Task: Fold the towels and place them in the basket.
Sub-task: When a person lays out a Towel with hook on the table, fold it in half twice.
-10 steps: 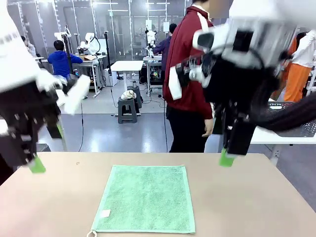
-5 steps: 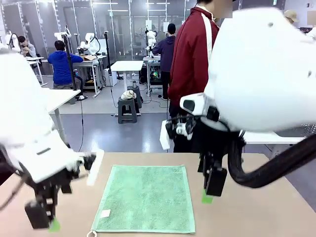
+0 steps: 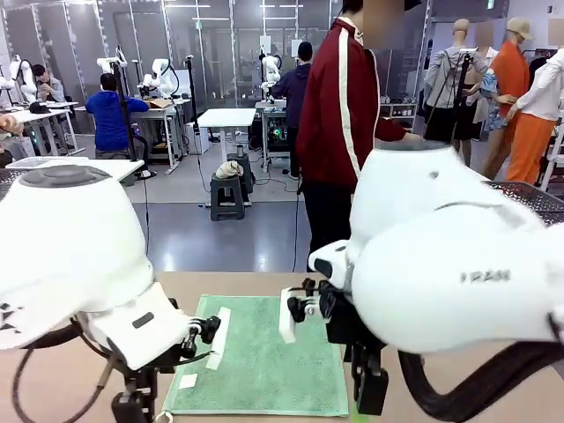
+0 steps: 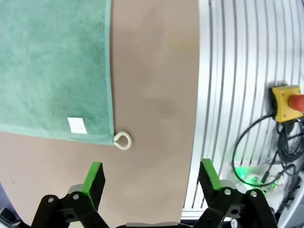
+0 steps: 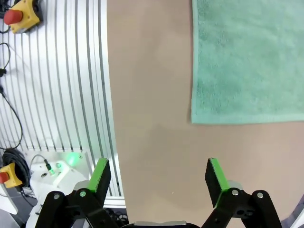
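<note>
A mint green towel (image 3: 264, 361) lies flat and unfolded on the tan table (image 3: 264, 284). In the left wrist view the towel (image 4: 52, 66) shows its white label and corner loop (image 4: 122, 140). My left gripper (image 4: 152, 176) hangs open over bare table beside that corner, holding nothing. In the right wrist view the towel (image 5: 247, 57) ends at its other near corner. My right gripper (image 5: 157, 175) is open over bare table beside it. Both grippers (image 3: 132, 407) (image 3: 370, 392) sit low at the front edge. A dark lattice surface (image 3: 529, 198) at the far right may be the basket.
A person in a dark red jacket (image 3: 339, 115) stands at the far side, turned to the right. Ribbed aluminium rails (image 4: 242, 95) with a yellow emergency button (image 4: 287, 102) run along the table's near edge. Bare table surrounds the towel.
Both arms have come almost straight down, bringing the grippers from high above the table's near edge to low by the towel's front corners. Both grippers stayed open.
</note>
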